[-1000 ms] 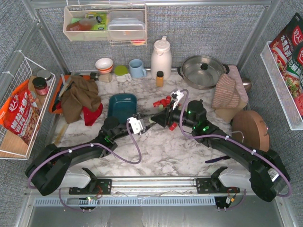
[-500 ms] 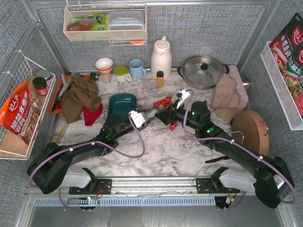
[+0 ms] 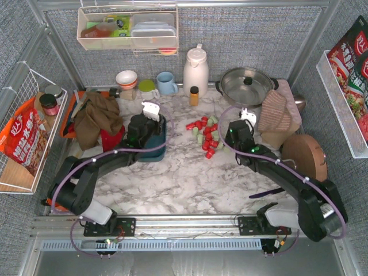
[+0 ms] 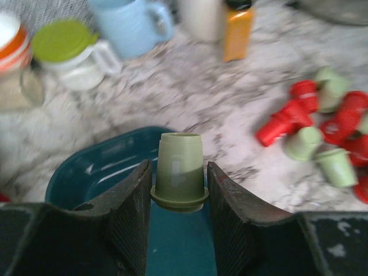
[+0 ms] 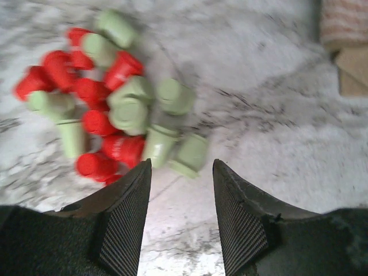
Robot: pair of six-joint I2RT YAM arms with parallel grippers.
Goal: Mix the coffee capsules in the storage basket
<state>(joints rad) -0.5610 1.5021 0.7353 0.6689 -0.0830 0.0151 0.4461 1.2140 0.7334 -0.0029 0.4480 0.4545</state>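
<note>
Left jaws pinch one pale green capsule point(image 4: 179, 171) by its side walls, flange toward the wrist, narrow end pointing outward. The capsule hangs over the far end of the storage basket point(image 4: 98, 169), and the basket floor visible below the jaws looks bare. Right jaws are spread with nothing between them, over the bench point(image 5: 270, 103). The remaining coffee capsules point(image 5: 115, 109), red and green, lie on the bench in a loose heap just ahead and left of the right jaws, some on end, some tipped. Judgement: the pods are light, stiff thin plastic, smooth and tapered, so likely to slip from a hard pinch or roll when nudged. Best hold is across the side wall just above the flange, starting at the heap's edge. Beyond the left jaws, well apart, stand an amber bottle point(image 4: 238, 30), a blue mug point(image 4: 131, 23) and a green-lidded cup point(image 4: 63, 41). A striped cloth point(image 5: 345, 23) lies far ahead-right of the right jaws. Crowded neighbouring pods look like the main obstruction.
</note>
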